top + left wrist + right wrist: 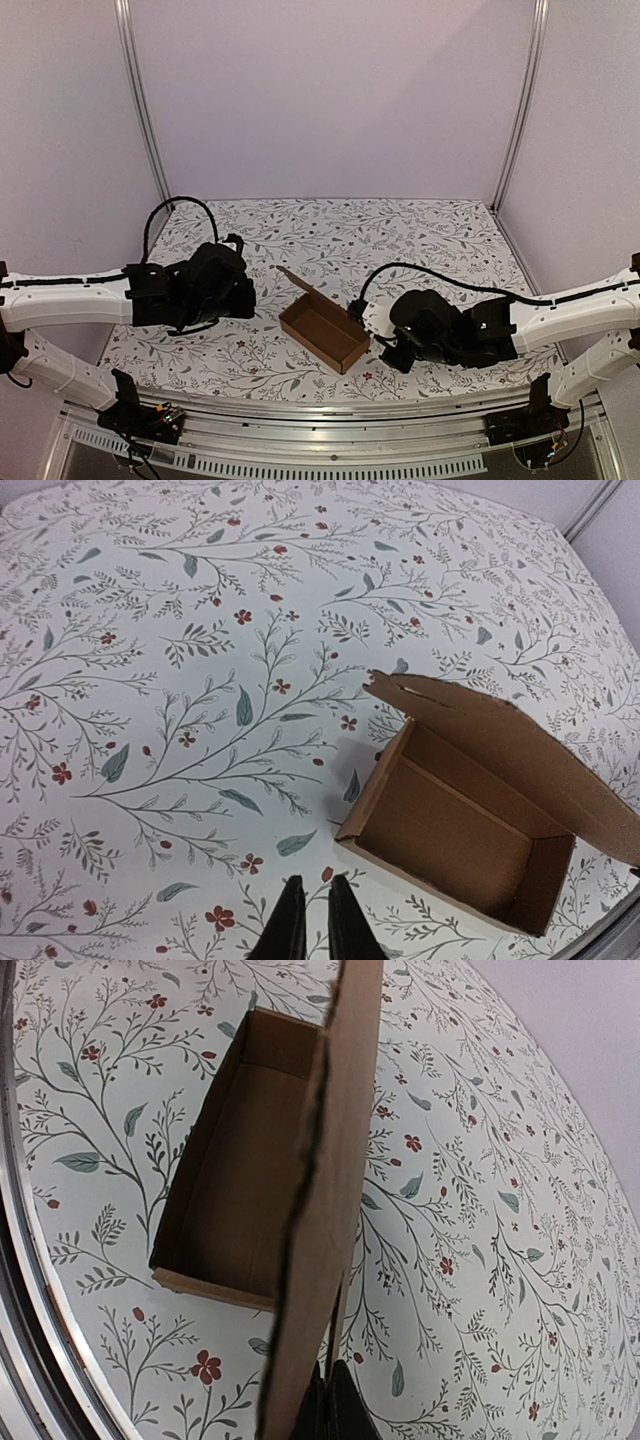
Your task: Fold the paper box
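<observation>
Cardboard: plain brown and matt; the box [322, 338] was a shallow open oblong tray with thin walls, creased corners and a bare floor.
Where the box lay: lower middle of the overhead frame, flat on the table [420, 240].
Long axis: ran from upper left to lower right in the overhead frame, with one short end turned toward each side.
Lid [500, 750]: one broad flap hinged along the far long wall, standing up and leaning outward, not yet folded down.
Left pincer [310, 930]: its dark fingers [290, 925] sat almost together with nothing between them. It was apart from the box, which lay to the upper right of it in its own camera's frame, a near corner foremost.
Right pincer [335, 1410]: closed. The lid's raw edge ran down the middle of that camera's frame to just beside its tips. Whether a sliver of card was nipped there could not be told.
Nearer pincer: the right one, close by the box's right short end in the overhead frame; the left one hung a little way off the other end.
Judged next move: swinging the lid over the tray probably turned on that flap edge at the right pincer, with the left free to steady the tray.
Table surface: a smooth white sheet printed with grey-green sprigs and small red flowers; a light box might slide on it when pushed.
</observation>
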`<action>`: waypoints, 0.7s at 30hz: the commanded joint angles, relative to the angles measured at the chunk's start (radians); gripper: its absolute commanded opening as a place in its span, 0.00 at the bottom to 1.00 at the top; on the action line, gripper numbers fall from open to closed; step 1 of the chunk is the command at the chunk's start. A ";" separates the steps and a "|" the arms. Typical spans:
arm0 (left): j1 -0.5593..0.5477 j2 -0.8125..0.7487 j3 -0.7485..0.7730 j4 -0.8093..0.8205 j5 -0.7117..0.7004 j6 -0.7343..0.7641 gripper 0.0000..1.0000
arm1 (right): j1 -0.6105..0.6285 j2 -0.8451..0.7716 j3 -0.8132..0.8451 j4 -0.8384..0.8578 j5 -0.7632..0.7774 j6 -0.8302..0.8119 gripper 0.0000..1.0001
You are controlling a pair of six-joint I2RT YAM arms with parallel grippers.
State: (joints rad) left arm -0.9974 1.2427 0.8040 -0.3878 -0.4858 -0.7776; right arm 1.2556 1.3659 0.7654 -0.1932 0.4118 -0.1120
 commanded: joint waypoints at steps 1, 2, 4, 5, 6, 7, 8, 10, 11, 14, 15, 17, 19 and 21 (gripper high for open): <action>0.020 -0.062 -0.021 -0.048 -0.047 0.026 0.10 | -0.016 0.027 0.036 0.017 -0.050 -0.117 0.00; 0.020 -0.074 -0.031 -0.049 -0.048 0.031 0.11 | -0.033 0.034 0.043 0.017 -0.086 -0.141 0.00; 0.023 -0.107 -0.051 -0.048 -0.047 0.035 0.11 | -0.078 0.040 0.058 0.014 -0.173 -0.164 0.00; 0.024 -0.121 -0.060 -0.048 -0.045 0.038 0.11 | -0.102 0.042 0.066 0.012 -0.218 -0.180 0.00; 0.026 -0.133 -0.071 -0.048 -0.045 0.040 0.12 | -0.127 0.044 0.075 0.011 -0.260 -0.190 0.00; 0.027 -0.147 -0.080 -0.050 -0.045 0.044 0.12 | -0.144 0.045 0.082 0.012 -0.294 -0.211 0.00; 0.029 -0.159 -0.088 -0.047 -0.044 0.049 0.12 | -0.160 0.047 0.089 0.015 -0.321 -0.231 0.00; 0.033 -0.184 -0.102 -0.037 -0.038 0.065 0.13 | -0.188 0.053 0.105 0.018 -0.369 -0.300 0.00; 0.036 -0.193 -0.107 -0.032 -0.037 0.072 0.14 | -0.213 0.060 0.119 0.015 -0.395 -0.313 0.00; 0.051 -0.213 -0.120 -0.012 -0.028 0.092 0.16 | -0.288 0.081 0.153 -0.025 -0.574 -0.358 0.00; 0.056 -0.216 -0.126 0.001 -0.019 0.106 0.17 | -0.309 0.084 0.159 -0.036 -0.632 -0.369 0.00; 0.064 -0.218 -0.138 0.035 0.008 0.137 0.18 | -0.344 0.089 0.163 -0.078 -0.730 -0.460 0.00; 0.070 -0.212 -0.156 0.085 0.058 0.187 0.18 | -0.367 0.095 0.168 -0.078 -0.733 -0.494 0.00; 0.073 -0.201 -0.178 0.151 0.121 0.260 0.16 | -0.393 0.115 0.177 -0.078 -0.738 -0.486 0.00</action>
State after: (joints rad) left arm -0.9451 1.0321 0.6678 -0.3515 -0.4717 -0.6495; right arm 0.9016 1.4452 0.9115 -0.2287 -0.2016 -0.5186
